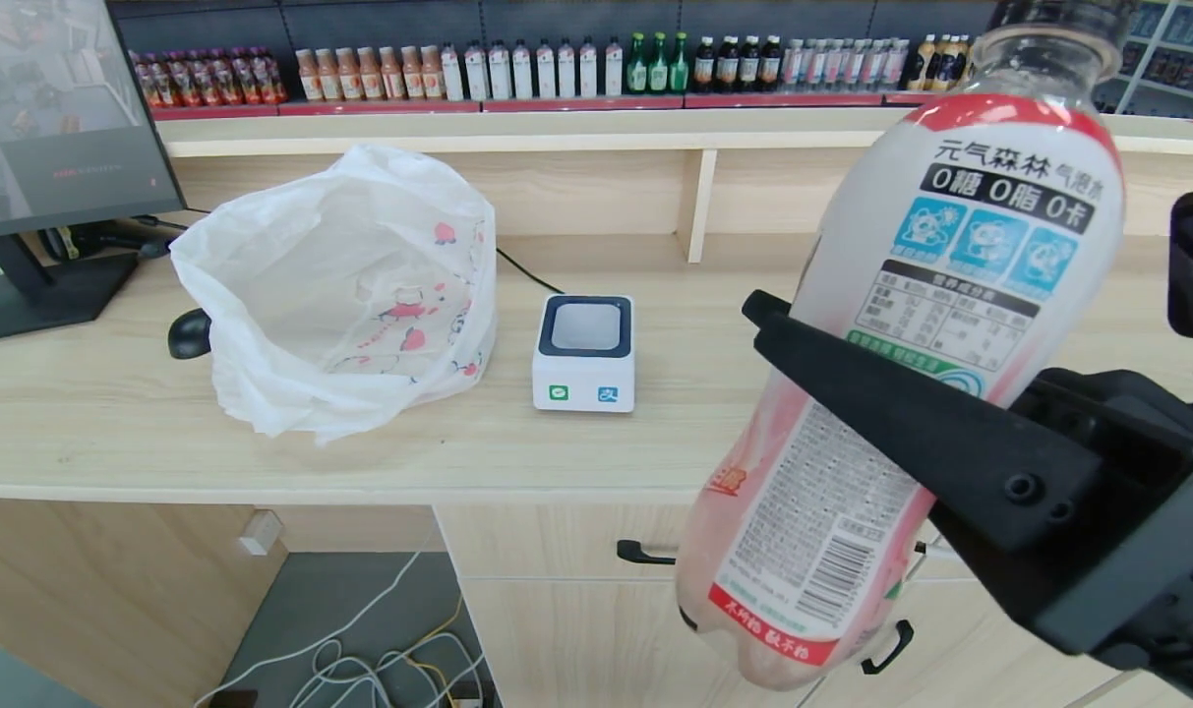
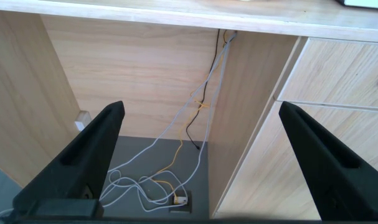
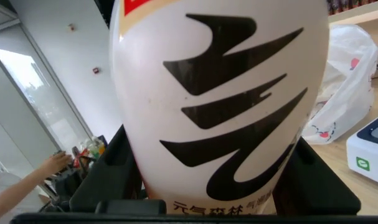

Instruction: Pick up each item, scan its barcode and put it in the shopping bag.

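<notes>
Jaws of the right gripper are clamped across the middle of the bottle, one black finger lying over its label and the other hidden behind it. The bottle hangs tilted in the air, neck up and cut off by the picture's edge, base lower, with the barcode below the jaws near the base. Jaws of the left gripper stand wide apart with nothing between them, low down and facing the recess under the counter, where loose cables trail to the floor.

Beyond and below the right jaws runs the wooden counter. Far to their left stands a monitor, partly out of frame. Nearer, but well apart from the jaws, the white shopping bag sits on the counter with its mouth open; its inside is hard to make out. Between the bag and the right jaws rests the white scanner, window up, just beside the bag. A small black object peeks out beyond the bag, mostly hidden, and I cannot tell what it is.
</notes>
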